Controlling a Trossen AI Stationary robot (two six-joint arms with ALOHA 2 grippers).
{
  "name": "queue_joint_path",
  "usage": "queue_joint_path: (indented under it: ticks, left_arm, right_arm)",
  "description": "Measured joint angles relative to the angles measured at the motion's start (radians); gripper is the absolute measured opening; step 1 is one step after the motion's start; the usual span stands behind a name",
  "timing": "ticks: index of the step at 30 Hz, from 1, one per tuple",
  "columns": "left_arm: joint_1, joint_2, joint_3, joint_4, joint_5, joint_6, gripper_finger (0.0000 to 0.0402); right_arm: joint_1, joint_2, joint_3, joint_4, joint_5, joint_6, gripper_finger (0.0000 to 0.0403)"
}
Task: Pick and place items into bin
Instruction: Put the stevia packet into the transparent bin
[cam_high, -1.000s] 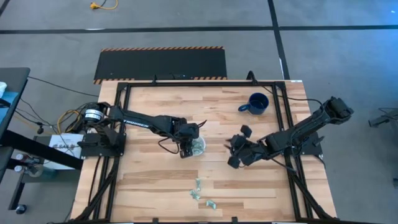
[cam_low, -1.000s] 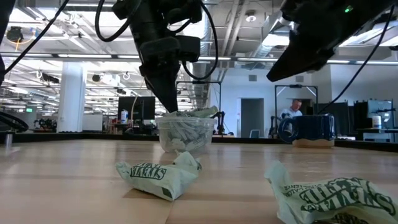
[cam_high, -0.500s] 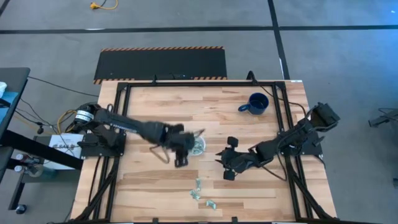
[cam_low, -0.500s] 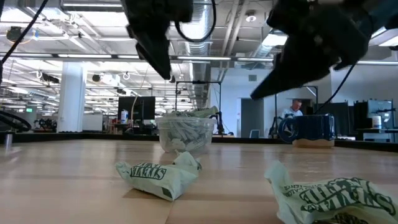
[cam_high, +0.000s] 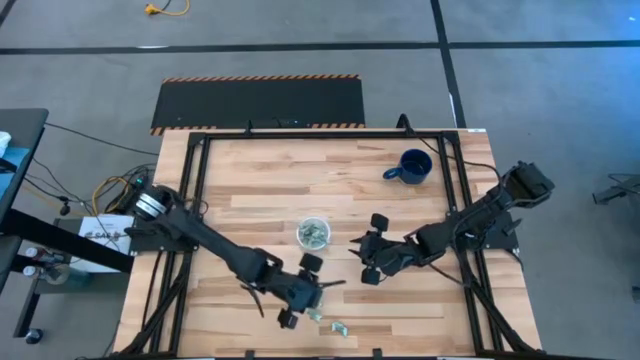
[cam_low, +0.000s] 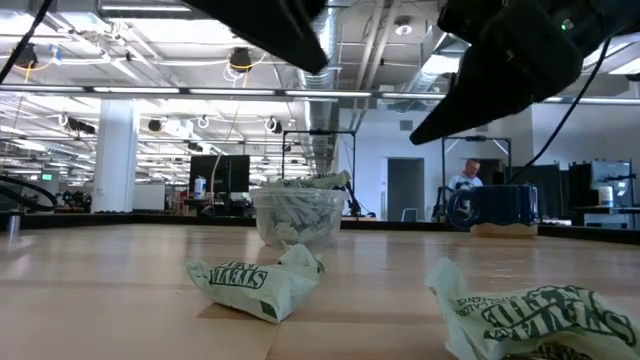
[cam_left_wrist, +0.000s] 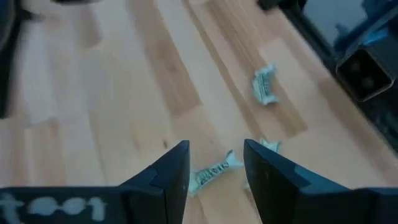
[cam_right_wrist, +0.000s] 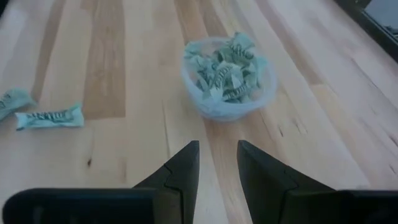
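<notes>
The bin, a small clear cup (cam_high: 313, 233), stands on its base at mid-table, filled with several green-and-white wrappers (cam_right_wrist: 225, 70). More wrappers lie loose on the wood near the front edge (cam_high: 318, 315) (cam_high: 340, 327). My left gripper (cam_high: 318, 296) hangs open above them. In its wrist view one wrapper (cam_left_wrist: 214, 169) shows through the gap between its fingers, another (cam_left_wrist: 265, 87) lies farther off. My right gripper (cam_high: 355, 250) is open and empty, in the air just right of the cup (cam_right_wrist: 227, 78), pointing at it.
A dark blue mug (cam_high: 410, 166) stands at the table's far right. Black frame rails (cam_high: 470, 290) run along the table's sides. Bare wood lies left of the cup. In the low view two wrappers (cam_low: 260, 280) (cam_low: 530, 315) lie in front of the cup (cam_low: 297, 212).
My left gripper has come up from the cup and swung toward the table's near edge, turning as it went, and now hangs over the loose wrappers. My right gripper has edged a little toward the cup and tipped lower. The cup and the wrappers have stayed put.
</notes>
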Motion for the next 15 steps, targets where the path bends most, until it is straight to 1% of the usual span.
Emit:
queue_joint_path:
  ticks: [3, 6, 8, 12, 15]
  left_arm:
    - [0.011, 0.054, 0.0, 0.016, 0.044, 0.079, 0.0142]
    - [0.025, 0.094, 0.011, -0.008, 0.054, 0.144, 0.0142]
    - [0.034, 0.114, 0.023, -0.013, 0.054, 0.166, 0.0142]
    - [0.045, 0.144, 0.056, -0.084, 0.057, 0.173, 0.0142]
    - [0.044, 0.156, 0.084, -0.146, 0.059, 0.209, 0.0142]
  right_arm:
    - [-0.005, 0.004, 0.001, 0.006, 0.001, 0.001, 0.0102]
    - [-0.006, 0.005, -0.001, 0.001, 0.0, 0.001, 0.0102]
    - [-0.007, 0.005, -0.001, -0.005, 0.001, 0.001, 0.0102]
    - [-0.006, 0.005, -0.001, -0.036, 0.0, 0.026, 0.0102]
    - [-0.006, 0.005, 0.0, -0.064, 0.001, 0.051, 0.0102]
